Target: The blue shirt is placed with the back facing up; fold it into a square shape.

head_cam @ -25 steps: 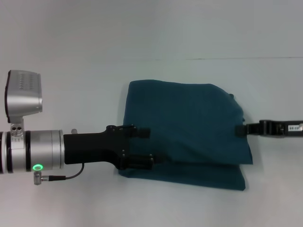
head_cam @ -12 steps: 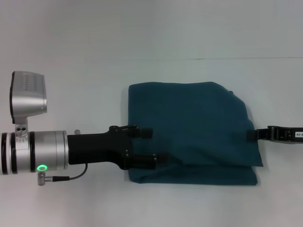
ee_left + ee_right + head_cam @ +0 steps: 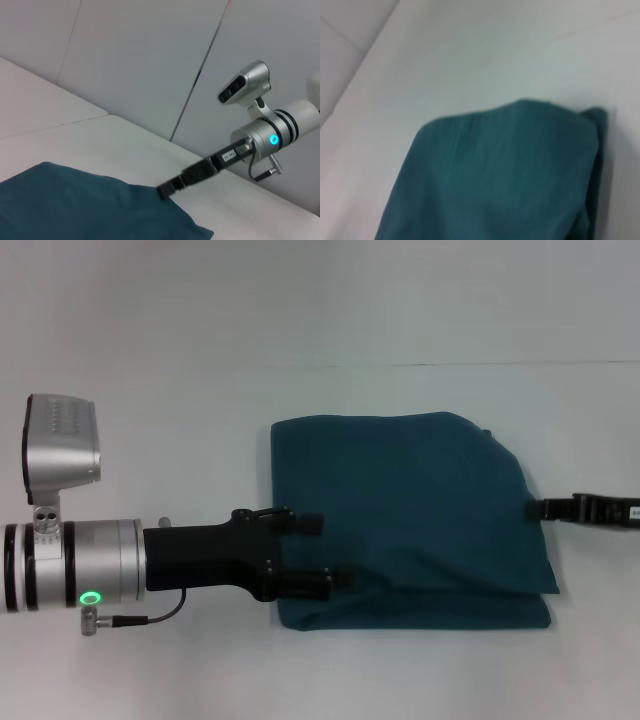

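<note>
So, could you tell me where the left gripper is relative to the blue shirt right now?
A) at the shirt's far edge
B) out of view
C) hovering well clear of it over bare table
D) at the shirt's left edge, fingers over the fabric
D: in the head view the left gripper reaches in from the left, its fingers overlapping the left edge of the folded blue shirt.

You have the blue shirt (image 3: pixel 405 510) lying folded on the table (image 3: pixel 300 320), a dark teal, roughly rectangular bundle with no lettering showing. Its upper layer bulges softly and sits slightly askew over a lower layer that peeks out along the near edge. The right corner looks rumpled, possibly a tucked sleeve.
</note>
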You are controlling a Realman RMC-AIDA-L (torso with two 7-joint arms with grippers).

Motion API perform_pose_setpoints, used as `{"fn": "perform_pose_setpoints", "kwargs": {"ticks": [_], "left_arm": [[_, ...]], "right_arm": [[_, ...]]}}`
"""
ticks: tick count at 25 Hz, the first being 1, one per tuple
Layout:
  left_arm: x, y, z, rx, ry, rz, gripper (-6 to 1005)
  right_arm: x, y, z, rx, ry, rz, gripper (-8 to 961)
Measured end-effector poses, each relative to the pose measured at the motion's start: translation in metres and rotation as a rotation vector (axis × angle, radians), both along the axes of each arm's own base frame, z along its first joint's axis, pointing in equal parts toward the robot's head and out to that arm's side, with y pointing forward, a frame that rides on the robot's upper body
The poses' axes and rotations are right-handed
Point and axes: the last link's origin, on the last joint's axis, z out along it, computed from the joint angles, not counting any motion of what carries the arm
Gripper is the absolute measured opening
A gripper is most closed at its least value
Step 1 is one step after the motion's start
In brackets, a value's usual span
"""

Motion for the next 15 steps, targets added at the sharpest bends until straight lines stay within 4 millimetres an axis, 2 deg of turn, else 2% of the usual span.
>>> {"fn": "perform_pose_setpoints", "kwargs": {"ticks": [6,10,15], "left_arm": [[0.000,0.001,0.000,0.005,0.001,0.003,937],[0.000,0.002,0.001,0.009,0.003,0.000,937],[0.000,0.002,0.001,0.012,0.005,-0.003,936]], "right_arm": [[0.001,0.014,0.014,0.079,0.003,-0.036,153],[-0.003,0.024,0.018,0.085,-0.001,-0.072,343],[-0.012,0.028,0.009,0.034,0.007,-0.104,556]]}}
